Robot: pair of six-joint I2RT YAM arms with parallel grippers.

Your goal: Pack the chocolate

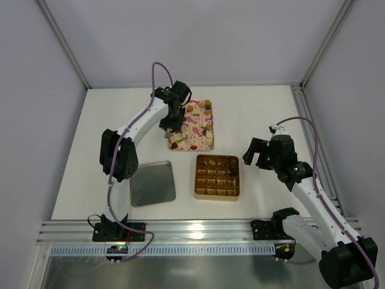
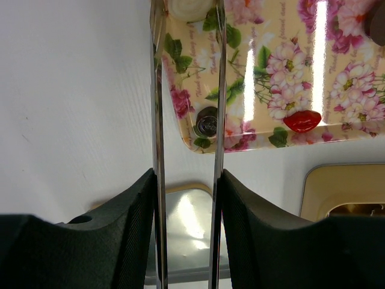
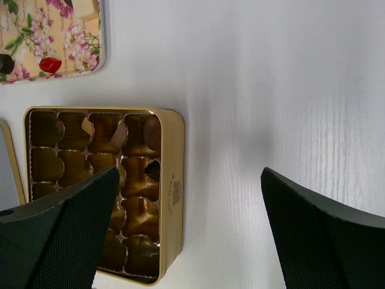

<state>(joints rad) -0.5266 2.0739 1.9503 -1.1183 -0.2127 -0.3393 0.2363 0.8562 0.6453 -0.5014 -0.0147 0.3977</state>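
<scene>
Gold liner in a gold box (image 3: 171, 192) was what beat us, tbh. We could pick out a few brown lumps of chocolate (image 3: 151, 132) in the row nearest the floral tray (image 1: 210, 129). In the other cells we couldn't tell filling from reflection. One of the right gripper's (image 3: 189, 173) own black fingers (image 3: 66, 235) also covered the box's lower corner in its wrist view. — mo

Same for us. The chocolate we were sure of sat on the tray. A dark swirled piece (image 2: 207, 122) was in the rounded corner, with a red lip-shaped piece (image 2: 302, 120) along the edge from it. That right gripper was spread wide over table (image 3: 271, 90) just beside the box, gripping nothing. — jay

And the left gripper (image 2: 187, 27)? We saw two thin metal fingers (image 2: 157, 90) over the tray corner, and the swirled piece sat in the gap, partly behind one. — mo

Yeah, the tips ran off the top of the wrist picture, right where a pale piece (image 2: 189, 7) filled the gap. Pinched or just straddled, we couldn't tell, and from above the arm sat over that spot. The silvery lid (image 1: 153, 182) lay left of the box, apart from it. — jay
</scene>
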